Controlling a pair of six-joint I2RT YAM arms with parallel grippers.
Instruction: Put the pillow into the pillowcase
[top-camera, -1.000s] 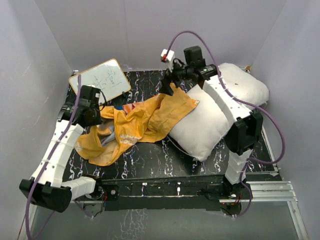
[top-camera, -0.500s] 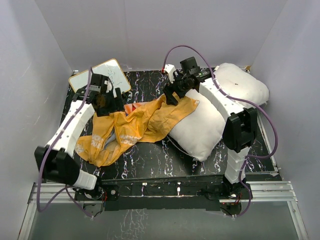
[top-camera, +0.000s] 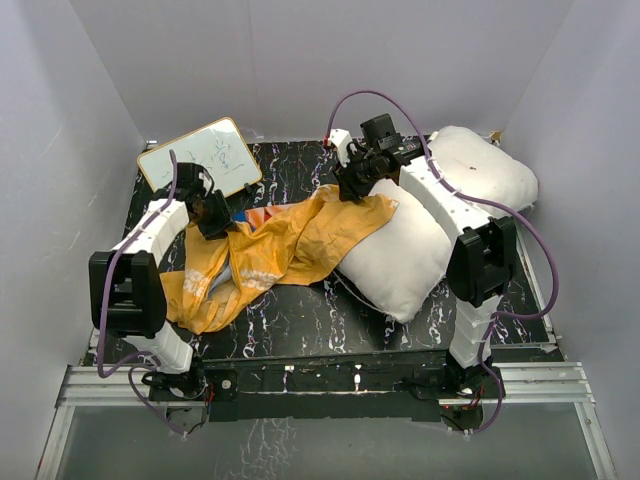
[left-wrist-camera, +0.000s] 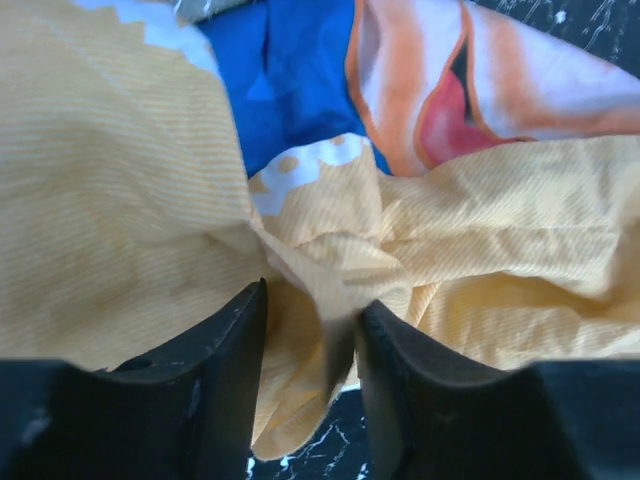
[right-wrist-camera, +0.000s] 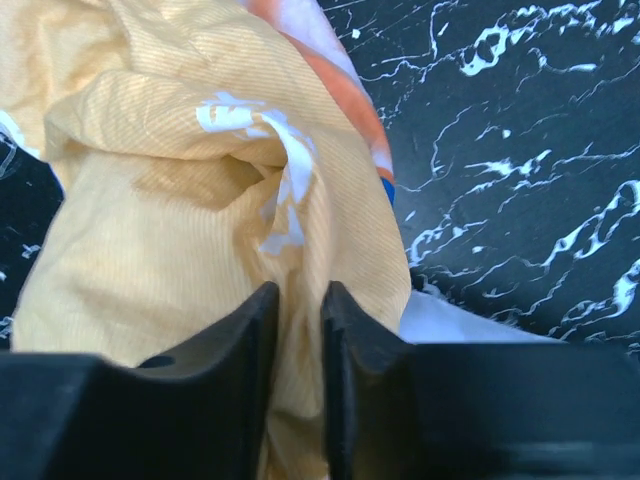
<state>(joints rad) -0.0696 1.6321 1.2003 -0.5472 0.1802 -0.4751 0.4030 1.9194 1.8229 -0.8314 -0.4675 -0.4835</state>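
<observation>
The pillowcase (top-camera: 290, 240) lies crumpled across the middle of the black table, orange-yellow side up. Its right end is draped over the far left corner of the white pillow (top-camera: 400, 255). My left gripper (top-camera: 215, 215) is down at the cloth's far left edge. In the left wrist view the left gripper (left-wrist-camera: 310, 310) is part open, with a loose yellow fold of the pillowcase (left-wrist-camera: 120, 180) between its jaws and blue print beyond. My right gripper (top-camera: 352, 190) sits at the cloth's far right corner. The right wrist view shows the right gripper (right-wrist-camera: 298, 300) shut on a fold of the pillowcase (right-wrist-camera: 180, 200), with a strip of the pillow (right-wrist-camera: 450, 320) beside it.
A second white cushion (top-camera: 485, 165) lies at the back right, partly under the right arm. A framed whiteboard (top-camera: 200, 155) with writing rests at the back left corner. Grey walls close in the table (top-camera: 300, 320) on three sides.
The left arm swung forward from the table's left side and came down on the cloth's far left edge. The right jaws narrowed from wide open onto the cloth. The pillowcase hardly shifted.
</observation>
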